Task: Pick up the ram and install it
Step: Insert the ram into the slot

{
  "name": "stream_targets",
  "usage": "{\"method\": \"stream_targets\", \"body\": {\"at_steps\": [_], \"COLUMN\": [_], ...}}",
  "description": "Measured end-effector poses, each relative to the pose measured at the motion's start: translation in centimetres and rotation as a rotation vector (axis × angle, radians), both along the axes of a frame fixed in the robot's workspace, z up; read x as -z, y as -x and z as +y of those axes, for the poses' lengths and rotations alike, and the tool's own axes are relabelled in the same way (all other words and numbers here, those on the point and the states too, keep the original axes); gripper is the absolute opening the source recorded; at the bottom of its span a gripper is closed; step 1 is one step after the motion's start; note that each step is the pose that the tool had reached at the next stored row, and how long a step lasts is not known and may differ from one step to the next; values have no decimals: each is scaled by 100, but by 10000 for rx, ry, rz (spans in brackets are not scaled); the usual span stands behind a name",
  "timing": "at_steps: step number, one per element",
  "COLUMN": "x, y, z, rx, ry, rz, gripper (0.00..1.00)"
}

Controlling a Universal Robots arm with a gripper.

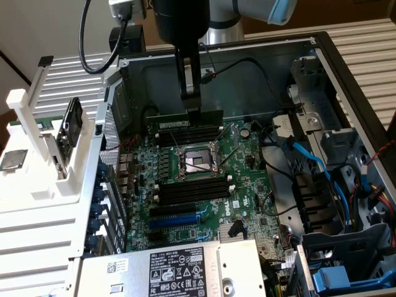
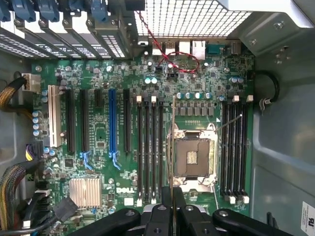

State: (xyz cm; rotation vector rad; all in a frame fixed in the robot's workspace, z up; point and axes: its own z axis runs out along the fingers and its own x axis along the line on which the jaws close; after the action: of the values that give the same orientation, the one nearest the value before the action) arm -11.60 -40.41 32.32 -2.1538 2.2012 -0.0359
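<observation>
- Currently the black two-fingered gripper (image 1: 193, 110) hangs from the arm into the open grey metal computer case (image 1: 260, 52). Its jaws are drawn narrow and pinch the top edge of the long, thin, dark-green ram (image 1: 167, 119).
- Seen in the exterior view, the ram lies level and lengthwise just above the far bank of long black memory slots (image 1: 185, 135), beside the square metal-framed processor socket (image 1: 197, 164). Whether its lower edge touches a slot I cannot tell.
- From the wrist view, the ram (image 2: 173, 142) shows edge-on as a thin line running out from the gripper (image 2: 172, 199), between a bank of four memory slots (image 2: 150, 147) and the processor socket (image 2: 192, 157).
- A green motherboard (image 1: 247, 179) covers the case floor, carrying a blue expansion slot (image 1: 176, 216) and a ribbed silver heatsink (image 2: 86, 191).
- On the exterior view's left, a white plastic rack (image 1: 37, 154) stands outside the case, with a square silver processor chip (image 1: 13, 162) resting on it.
</observation>
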Motion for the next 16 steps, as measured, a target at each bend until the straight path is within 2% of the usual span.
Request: {"method": "stream_targets", "body": {"at_steps": [6,11,16], "x": [109,200,292], "y": [-1,-7,-41], "z": [-12,-110,-172], "rx": [-2,-1,0], "ry": [0,0,1], "rz": [1,0,0], "gripper": [13,13,13]}}
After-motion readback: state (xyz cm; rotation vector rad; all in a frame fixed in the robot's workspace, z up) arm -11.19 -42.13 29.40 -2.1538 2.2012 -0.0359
